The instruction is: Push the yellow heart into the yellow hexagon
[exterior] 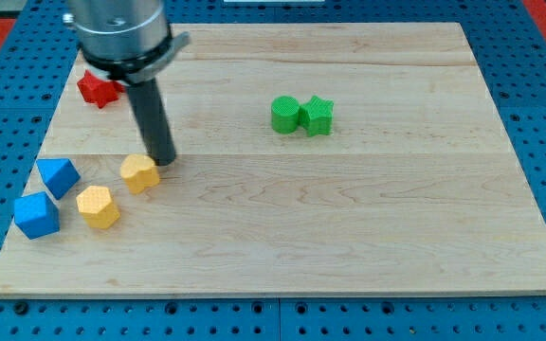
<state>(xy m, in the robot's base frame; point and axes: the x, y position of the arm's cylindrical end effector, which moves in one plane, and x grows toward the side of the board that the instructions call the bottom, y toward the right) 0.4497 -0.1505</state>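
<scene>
The yellow heart lies at the board's left, above and right of the yellow hexagon, with a small gap between them. My tip is at the heart's upper right edge, touching or almost touching it. The dark rod rises from there toward the view's top left.
Two blue blocks lie left of the yellow pair near the board's left edge. A red star block sits at the top left, partly behind the arm. A green cylinder and green star touch each other at upper centre.
</scene>
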